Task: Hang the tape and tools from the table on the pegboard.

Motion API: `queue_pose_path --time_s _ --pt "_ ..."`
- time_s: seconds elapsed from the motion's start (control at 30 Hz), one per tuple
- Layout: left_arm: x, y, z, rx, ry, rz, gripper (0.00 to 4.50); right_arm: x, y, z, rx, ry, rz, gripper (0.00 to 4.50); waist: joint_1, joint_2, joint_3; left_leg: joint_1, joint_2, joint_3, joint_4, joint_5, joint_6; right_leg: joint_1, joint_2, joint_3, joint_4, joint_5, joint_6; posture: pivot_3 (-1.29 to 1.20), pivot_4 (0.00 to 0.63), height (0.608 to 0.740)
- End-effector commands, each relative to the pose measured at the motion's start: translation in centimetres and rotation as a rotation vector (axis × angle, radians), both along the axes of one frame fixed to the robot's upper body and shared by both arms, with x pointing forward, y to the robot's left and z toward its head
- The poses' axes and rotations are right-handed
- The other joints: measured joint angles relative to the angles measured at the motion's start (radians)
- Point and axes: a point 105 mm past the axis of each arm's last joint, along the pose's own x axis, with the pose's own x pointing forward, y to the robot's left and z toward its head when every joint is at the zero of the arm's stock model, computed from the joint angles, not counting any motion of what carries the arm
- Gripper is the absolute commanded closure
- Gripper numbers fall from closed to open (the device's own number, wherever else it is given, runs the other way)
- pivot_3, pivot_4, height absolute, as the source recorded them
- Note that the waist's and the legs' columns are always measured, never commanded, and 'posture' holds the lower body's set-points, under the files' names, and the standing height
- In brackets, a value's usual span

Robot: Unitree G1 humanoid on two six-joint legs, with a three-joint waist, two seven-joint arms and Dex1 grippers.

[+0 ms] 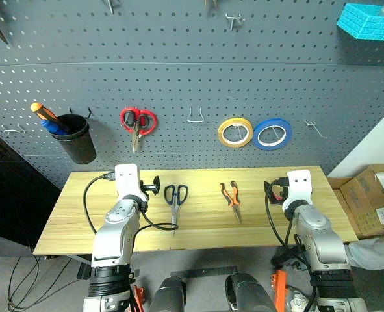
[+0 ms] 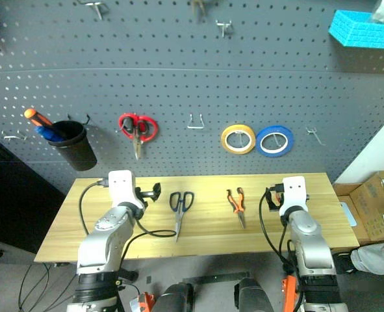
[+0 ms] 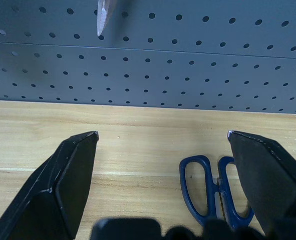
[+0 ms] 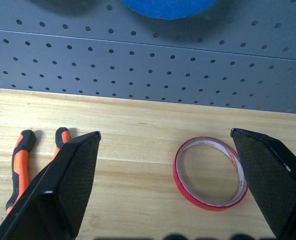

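Scissors (image 1: 175,197) with dark-blue handles were seen lying flat on the table (image 1: 198,237), handles toward the pegboard (image 1: 179,78) and blades pointing at the near edge. Just beside them, toward the robot's left, the left gripper (image 3: 163,135) was held low over the wood, its two black fingers (image 3: 67,175) spread wide with nothing held between them; in the left wrist view the blue handle loops showed in the gap between the two, nearer the right finger and partly behind it. Near the middle of the table the small pliers (image 1: 232,197) with orange-and-black handles were laid, nose toward the near edge. Toward the robot's right, the right gripper (image 4: 165,132) was likewise held above the planks with its fingers (image 4: 70,175) standing far apart and empty. In the right wrist view the red tape (image 4: 210,172) was seen lying flat on the wood ahead of that gripper, nearer one finger, untouched, with the pliers' handles off to the other side.

On the pegboard, red-handled scissors (image 1: 138,121) were hung from a hook, and a yellow roll (image 1: 235,132) and a blue roll (image 1: 272,133) were hung side by side, just touching. A black cup (image 1: 76,138) holding an orange-handled screwdriver (image 1: 43,112) was mounted further to the left. A bare metal hook (image 1: 194,116) was set between the red scissors and the yellow roll. A cardboard box (image 1: 372,198) was seen past the table's right end.
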Motion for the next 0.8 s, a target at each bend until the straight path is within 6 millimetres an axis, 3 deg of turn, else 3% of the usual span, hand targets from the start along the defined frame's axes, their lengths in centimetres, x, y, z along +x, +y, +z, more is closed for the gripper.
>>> queue_pose_path --time_s 0.03,0.8 --pt "0.27 0.15 1.84 -0.006 -0.073 0.007 0.06 0.37 -0.28 1.39 -0.011 -0.057 -0.008 0.00 0.000 0.000 0.000 0.000 0.000 0.000 0.000 0.000 0.000 0.000 0.000 0.000 0.000 0.000 0.000 0.03 0.115 0.740" --pt "0.39 0.79 1.89 0.013 -0.079 0.030 0.06 0.45 -0.21 1.37 -0.011 -0.056 -0.004 0.00 0.000 0.000 0.000 0.000 0.000 0.000 0.000 0.000 0.000 0.000 0.000 0.000 0.000 0.000 0.000 0.04 0.119 0.740"
